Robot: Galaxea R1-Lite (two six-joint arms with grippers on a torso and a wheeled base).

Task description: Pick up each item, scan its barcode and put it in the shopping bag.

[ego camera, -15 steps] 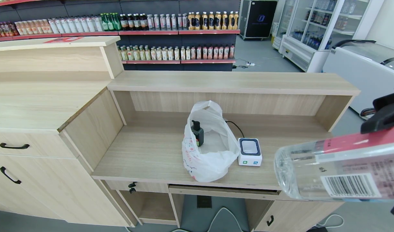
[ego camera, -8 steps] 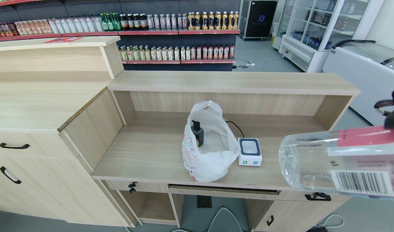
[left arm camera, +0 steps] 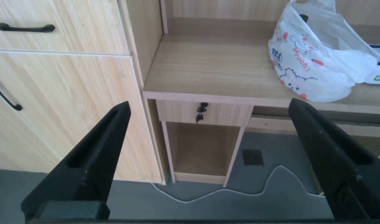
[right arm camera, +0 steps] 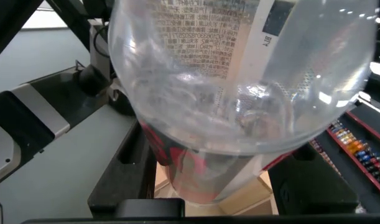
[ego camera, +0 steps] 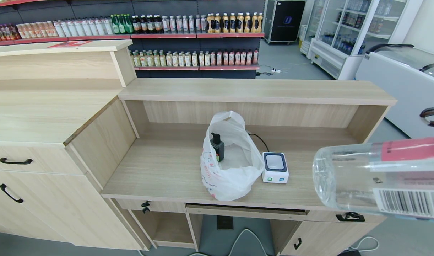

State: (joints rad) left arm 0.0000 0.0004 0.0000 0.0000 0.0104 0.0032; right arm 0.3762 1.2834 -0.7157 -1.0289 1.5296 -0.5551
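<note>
A clear plastic bottle (ego camera: 376, 177) with a red label and a barcode lies on its side in the air at the right, above the counter's right end. My right gripper (right arm camera: 211, 183) is shut on the bottle (right arm camera: 239, 87), one black finger (right arm camera: 124, 171) on each side. The white shopping bag (ego camera: 228, 167) stands open mid-counter with a black pump bottle (ego camera: 217, 146) inside. The white barcode scanner (ego camera: 275, 167) sits just right of the bag. My left gripper (left arm camera: 205, 165) hangs open and empty, high in front of the counter, left of the bag (left arm camera: 320, 53).
The wooden counter (ego camera: 167, 170) has a raised back shelf (ego camera: 256, 90) and a taller cabinet (ego camera: 43, 106) on the left. A black cable (ego camera: 260, 139) runs behind the scanner. Drawers and an open cubby (left arm camera: 202, 146) lie below the counter. Shelves of drinks stand behind.
The bottle has shifted right in the head view, and the right gripper has slid almost out past the right edge. Bag and scanner have not moved.
</note>
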